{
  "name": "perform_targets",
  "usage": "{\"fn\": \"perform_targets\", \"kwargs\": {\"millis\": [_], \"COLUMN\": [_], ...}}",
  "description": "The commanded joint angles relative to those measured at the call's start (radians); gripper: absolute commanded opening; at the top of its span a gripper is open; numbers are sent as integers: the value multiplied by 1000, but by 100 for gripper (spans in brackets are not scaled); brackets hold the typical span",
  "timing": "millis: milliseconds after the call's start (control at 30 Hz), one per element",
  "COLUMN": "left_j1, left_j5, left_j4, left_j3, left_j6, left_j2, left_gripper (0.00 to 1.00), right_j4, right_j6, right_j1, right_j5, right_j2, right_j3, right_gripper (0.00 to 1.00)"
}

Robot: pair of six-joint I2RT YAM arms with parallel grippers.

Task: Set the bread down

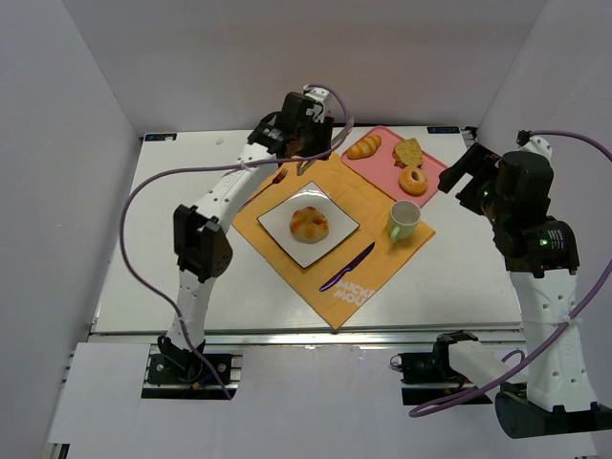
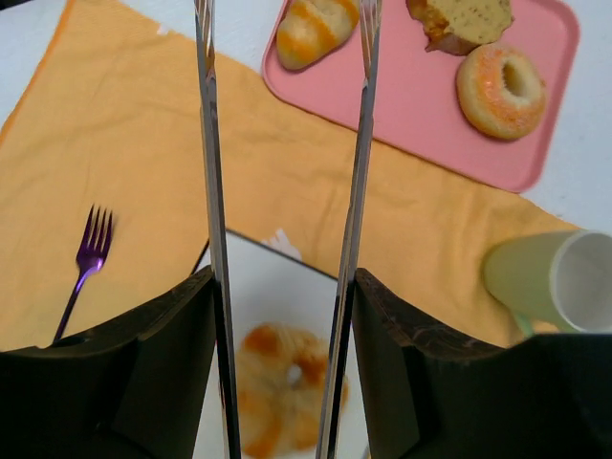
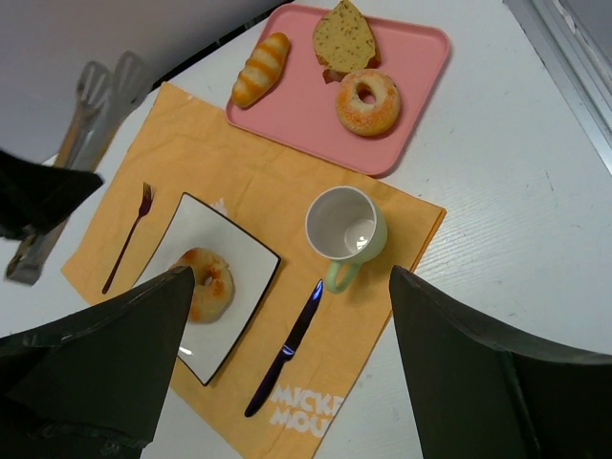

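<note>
a: where do we stand, from the big things down?
b: on the table (image 1: 143, 277) the orange placemat (image 1: 382, 258) carries the white plate (image 1: 277, 225), and the pink tray (image 1: 382, 167) sits just beyond. the bread (image 1: 309, 223) lies in the middle of the plate.
a: and the tongs (image 2: 359, 191)?
b: our left gripper (image 2: 282, 287) clasps them. their blades stand apart with nothing between, over the far part of the mat near the tray. our right gripper (image 3: 292, 287) is spread and empty, off to the side.
a: so which step?
b: we judge the placing done. next we'd lift the tongs up, clear of the plate.
</note>
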Motion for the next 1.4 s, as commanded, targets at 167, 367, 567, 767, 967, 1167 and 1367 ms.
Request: {"fn": "perform_targets", "kwargs": {"millis": [167, 367, 567, 767, 967, 1167, 1367], "left_j1": [-2, -2, -2, -2, 0, 0, -2], "left_j5": [71, 111, 147, 178, 198, 213, 213], "left_j4": [289, 433, 470, 492, 495, 515, 519], "left_j3": [50, 18, 37, 59, 85, 87, 79], "left_j6": [223, 271, 281, 286, 287, 277, 266], "left_j2": [160, 211, 263, 321, 373, 402, 424], "left_gripper": [68, 72, 74, 74, 74, 74, 73], "right_j4": [67, 61, 76, 112, 124, 119, 106], "right_j6": [-51, -68, -37, -14, 1, 14, 26], "right_j1": [-5, -5, -3, -3, -3, -5, -3], "right_j5": [21, 26, 14, 20, 37, 58, 70], "right_j2": [-43, -66, -71, -83, -109, -146, -163], "right_j3": [5, -8, -14, -40, -74, -109, -121], "right_gripper": [89, 89, 89, 88, 88, 88, 88]}}
